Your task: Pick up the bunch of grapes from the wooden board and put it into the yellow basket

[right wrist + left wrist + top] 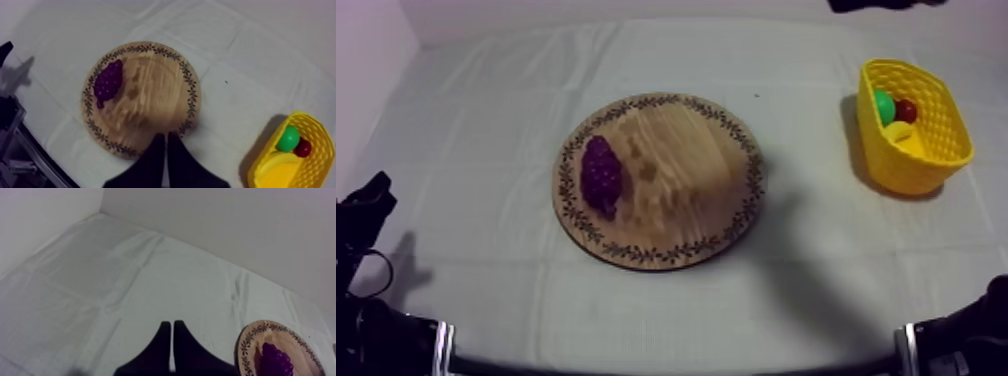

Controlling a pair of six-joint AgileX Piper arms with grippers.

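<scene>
Top view, board: the wooden board sits mid-table; I see the bunch of grapes lying on the board's left part.
Top view, basket: the yellow basket stands well to the right of the board and holds a green fruit, a small red fruit and a banana.
Left wrist view, hand: my left hand has its fingers pressed together on nothing. It is over bare table, and the board rim and grapes are off to one side.
Right wrist view, hand: my right hand has its fingers pressed together, empty, with the tips at the board's near rim.
Right wrist view, grapes: they are on the board, apart from the hand and well apart from the basket.
</scene>
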